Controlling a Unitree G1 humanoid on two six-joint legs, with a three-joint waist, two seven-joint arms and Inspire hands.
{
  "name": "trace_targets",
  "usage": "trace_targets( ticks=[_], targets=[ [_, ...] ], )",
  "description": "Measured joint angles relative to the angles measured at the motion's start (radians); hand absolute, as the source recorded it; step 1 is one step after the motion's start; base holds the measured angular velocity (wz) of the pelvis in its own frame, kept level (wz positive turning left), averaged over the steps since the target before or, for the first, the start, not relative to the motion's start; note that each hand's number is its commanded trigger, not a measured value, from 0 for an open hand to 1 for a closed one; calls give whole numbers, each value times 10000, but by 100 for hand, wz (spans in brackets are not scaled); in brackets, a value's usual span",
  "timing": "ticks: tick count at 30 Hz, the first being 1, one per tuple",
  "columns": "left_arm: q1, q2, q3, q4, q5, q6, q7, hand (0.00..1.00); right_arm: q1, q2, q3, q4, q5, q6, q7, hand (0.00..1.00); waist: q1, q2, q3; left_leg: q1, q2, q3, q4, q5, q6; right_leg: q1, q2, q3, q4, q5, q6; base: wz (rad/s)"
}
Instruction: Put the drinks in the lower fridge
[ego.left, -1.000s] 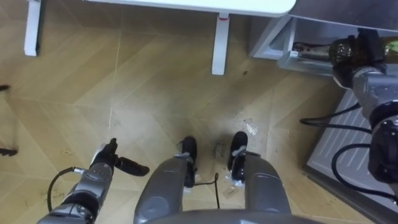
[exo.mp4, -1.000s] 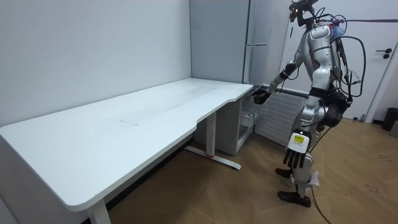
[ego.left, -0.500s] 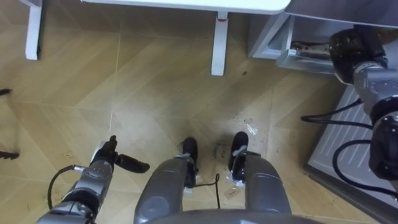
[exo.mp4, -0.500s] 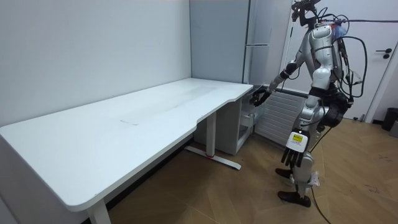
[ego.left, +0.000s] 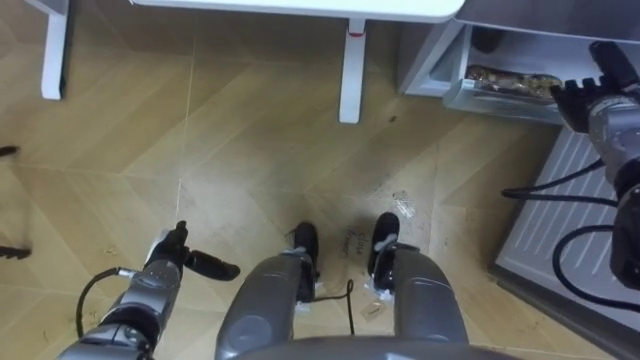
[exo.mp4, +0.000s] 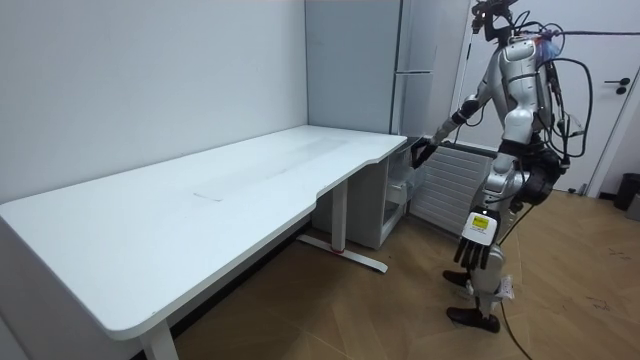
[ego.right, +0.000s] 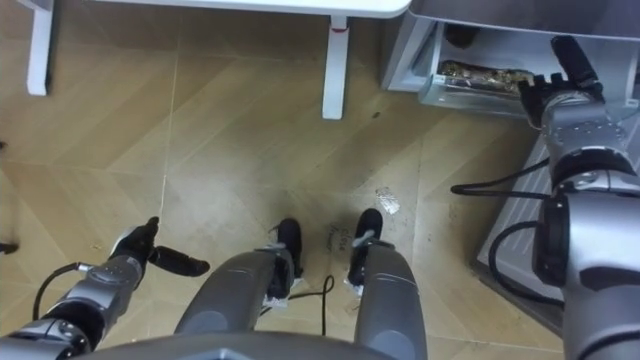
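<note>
The lower fridge compartment (ego.left: 450, 70) stands open at the upper right, beside the desk leg. A dark round object (ego.left: 487, 38), perhaps a drink seen from above, sits at the back of the compartment (ego.right: 420, 60). A shelf with brownish items (ego.left: 510, 82) lies in front of it. My right hand (ego.left: 598, 88) hovers over the right part of the compartment, fingers straight and empty; it shows again (ego.right: 560, 85) in the right eye view. In the room view it (exo.mp4: 417, 152) reaches toward the fridge (exo.mp4: 355, 60). My left hand (ego.left: 178, 258) hangs open at my lower left, holding nothing.
The white desk (exo.mp4: 200, 210) stretches along the wall, and its leg (ego.left: 352, 75) stands left of the fridge. A white ribbed panel (ego.left: 560, 220) lies at my right. I stand on the wooden floor (ego.left: 230, 150) facing the fridge.
My right hand has gone from curled round a dark thing at the fridge opening to straight-fingered and empty, and has drawn back to the right. The left hand has not moved.
</note>
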Motion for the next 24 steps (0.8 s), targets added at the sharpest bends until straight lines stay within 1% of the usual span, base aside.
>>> trace_targets(
  ticks=[4,10,12,14,16,18,19,20,21,23,24],
  targets=[
    [-5,13,-205,-18,-159,-41,2,0,1,1,151,0,-165,0,5,0,-7,-5,0,85,0,12,-1,3,6,86,-3,-5,-24,9,12,0],
    [20,14,-201,-14,-200,-70,1,0,11,1,153,1,-399,1,29,0,-51,-16,-5,157,3,12,-10,6,10,175,6,-13,-49,30,15,0],
    [81,24,-174,-26,-207,-99,1,0,113,1,151,1,-451,17,121,0,-100,-12,-7,315,11,16,-27,4,9,419,69,-23,-228,86,25,-3],
    [158,82,-163,-39,-206,-115,-70,0,125,0,151,24,-626,111,222,0,-126,-22,-12,519,69,39,-84,1,10,678,144,-13,-433,156,36,-6],
    [185,159,-154,-42,-187,-114,-211,0,127,-29,144,208,-857,216,668,0,-288,-16,-19,766,145,31,-122,-11,16,1033,217,-57,-686,244,56,-2],
    [198,213,-144,-50,-151,-117,-307,0,178,-61,140,259,-1115,302,1003,0,-310,-6,-25,1028,153,34,-210,-30,8,1362,337,-66,-936,354,64,-7],
    [238,248,-138,-67,-149,-135,-317,0,305,-74,140,258,-1300,311,1310,0,-319,2,-40,1228,156,34,-287,-35,3,1616,396,-87,-1125,411,69,-5],
    [278,264,-132,-79,-147,-144,-318,0,375,-91,138,257,-1460,313,1430,0,-330,14,-62,1327,167,29,-327,-37,1,1751,418,-109,-1225,428,77,0],
    [405,300,-114,-125,-140,-188,-343,0,575,-139,128,238,-1726,313,1700,0,-380,38,-139,1522,193,21,-437,-38,0,2006,468,-142,-1458,490,89,0],
    [710,346,88,-249,-146,-243,-367,0,1075,-206,127,-71,-2110,309,2024,0,-383,46,-224,1951,200,15,-642,-38,-4,2433,501,-162,-1671,524,102,0],
    [936,336,273,-250,-117,-240,-371,0,1544,-248,127,-275,-2352,299,2251,0,-384,63,-382,2261,201,11,-823,-34,-10,2743,534,-171,-1842,532,122,0]
  ],
)
